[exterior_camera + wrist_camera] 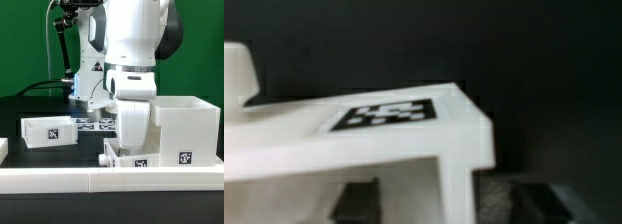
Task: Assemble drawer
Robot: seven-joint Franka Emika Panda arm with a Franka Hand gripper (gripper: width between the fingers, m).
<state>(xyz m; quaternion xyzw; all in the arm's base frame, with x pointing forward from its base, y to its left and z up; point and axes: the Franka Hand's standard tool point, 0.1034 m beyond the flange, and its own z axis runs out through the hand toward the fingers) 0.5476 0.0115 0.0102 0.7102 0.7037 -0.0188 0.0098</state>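
Gripper [128,146] hangs low at the table's front, right over the white drawer part [122,160], beside the tall box [185,122]. Wrist view now: blurred, that tagged white part [331,140] fills the lower left; the fingers are partly open.

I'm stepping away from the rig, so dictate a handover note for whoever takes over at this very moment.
The pincer is down at the front tray and seems to straddle its tagged wall; it is partly open.
The second tray sits apart at the exterior view's left.
The big case stands at the exterior view's right.
Done: no tray visibly in the case.
Left: probably slide both trays in.
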